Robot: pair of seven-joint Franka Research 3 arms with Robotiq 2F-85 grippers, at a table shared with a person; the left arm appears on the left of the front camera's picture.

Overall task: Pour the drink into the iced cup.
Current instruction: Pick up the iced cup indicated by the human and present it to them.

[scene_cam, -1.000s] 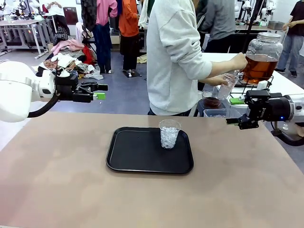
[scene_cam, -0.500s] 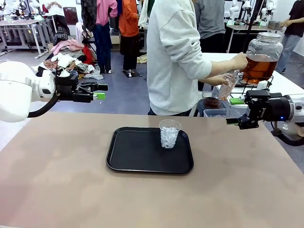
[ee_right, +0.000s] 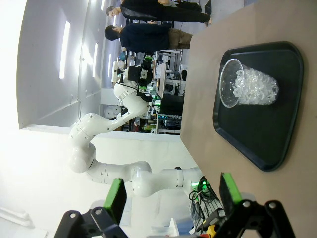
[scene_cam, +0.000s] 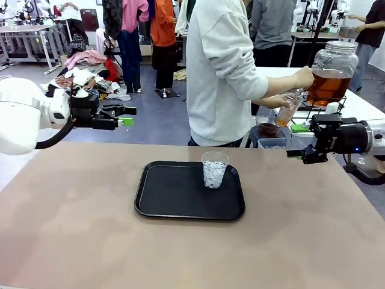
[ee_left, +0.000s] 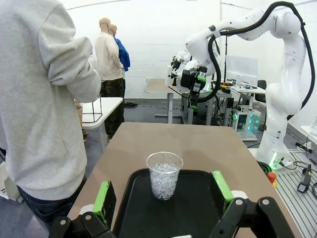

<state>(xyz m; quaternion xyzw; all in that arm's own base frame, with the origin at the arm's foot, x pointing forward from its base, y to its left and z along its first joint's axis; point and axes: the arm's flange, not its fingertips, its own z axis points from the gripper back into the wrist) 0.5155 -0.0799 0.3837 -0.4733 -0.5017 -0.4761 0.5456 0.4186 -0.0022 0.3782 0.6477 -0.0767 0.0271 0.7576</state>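
The iced cup (scene_cam: 215, 170), clear plastic and packed with ice, stands upright at the back right of a black tray (scene_cam: 174, 195). The drink (scene_cam: 328, 85), an amber liquid, fills a big glass dispenser jar on a side table at the far right. A person in a grey sweatshirt holds a second clear cup (scene_cam: 287, 109) under its tap, with a little amber liquid in its bottom. My left gripper (scene_cam: 127, 116) hovers open, high at the left, away from the tray. My right gripper (scene_cam: 296, 140) hangs open at the right. The left wrist view has the iced cup (ee_left: 164, 175) framed between its open fingers (ee_left: 102, 198). Turned sideways, the right wrist view puts the iced cup (ee_right: 247, 89) well ahead.
The brown table (scene_cam: 72, 229) is bare around the tray. Behind the right gripper sits a dark bowl (scene_cam: 267, 127) with other small things on the side table. More people, clothes racks and benches stand far off.
Amber liquid has gathered in the cup that the person holds at the dispenser tap. Both arms and the iced cup are where they were.
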